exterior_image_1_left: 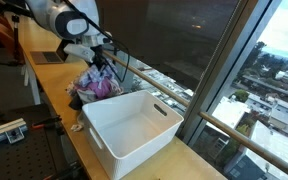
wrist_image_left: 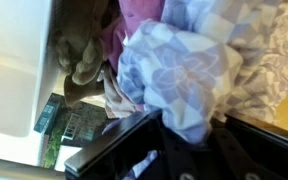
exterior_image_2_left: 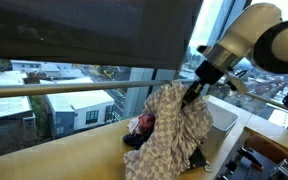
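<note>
My gripper (exterior_image_1_left: 101, 62) is shut on a pale patterned cloth (exterior_image_2_left: 174, 125) and holds it by a bunched-up part, while the rest still lies on a heap of clothes (exterior_image_1_left: 94, 86) on the wooden counter. In the wrist view the cloth (wrist_image_left: 184, 70) fills the space between the black fingers (wrist_image_left: 184, 135), with a pink garment (wrist_image_left: 134, 25) and a tan one (wrist_image_left: 84, 62) behind it. A white plastic bin (exterior_image_1_left: 134, 128) stands right beside the heap, empty as far as I can see.
The wooden counter (exterior_image_1_left: 54, 85) runs along a tall window with a metal rail (exterior_image_2_left: 54, 90). The pink garment also shows under the patterned cloth (exterior_image_2_left: 142, 124). The bin's corner shows in an exterior view (exterior_image_2_left: 224, 118). A laptop-like object (exterior_image_1_left: 46, 56) lies farther along the counter.
</note>
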Robot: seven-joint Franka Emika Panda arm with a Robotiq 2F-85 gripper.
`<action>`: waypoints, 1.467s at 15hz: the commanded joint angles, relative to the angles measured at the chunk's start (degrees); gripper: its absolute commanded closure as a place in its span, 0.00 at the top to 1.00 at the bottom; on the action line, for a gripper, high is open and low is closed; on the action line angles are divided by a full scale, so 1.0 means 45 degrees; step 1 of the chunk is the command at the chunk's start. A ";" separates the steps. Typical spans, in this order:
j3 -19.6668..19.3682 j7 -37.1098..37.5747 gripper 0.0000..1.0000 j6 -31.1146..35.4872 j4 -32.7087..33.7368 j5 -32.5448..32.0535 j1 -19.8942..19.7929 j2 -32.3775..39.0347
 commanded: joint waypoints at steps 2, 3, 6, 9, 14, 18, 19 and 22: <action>-0.0439 -0.1149 0.04 -0.1941 0.0635 0.1530 0.0178 -0.2580; -0.0666 -0.1164 0.04 -0.2272 0.0966 0.1472 0.0197 -0.2898; -0.1394 -0.1128 0.04 -0.3115 0.2101 0.1017 0.0040 -0.3584; -0.2213 -0.1285 0.04 -0.3809 0.3459 0.0861 -0.0173 -0.3955; -0.3542 -0.1813 0.04 -0.5173 0.6227 0.0958 -0.0709 -0.4008; -0.4306 -0.2288 0.04 -0.6087 0.7698 0.1034 -0.1133 -0.3708; -0.4413 -0.2367 0.04 -0.6031 0.7533 0.1050 -0.1202 -0.3733; -0.4594 -0.2519 0.04 -0.5494 0.6261 0.0961 -0.1401 -0.3856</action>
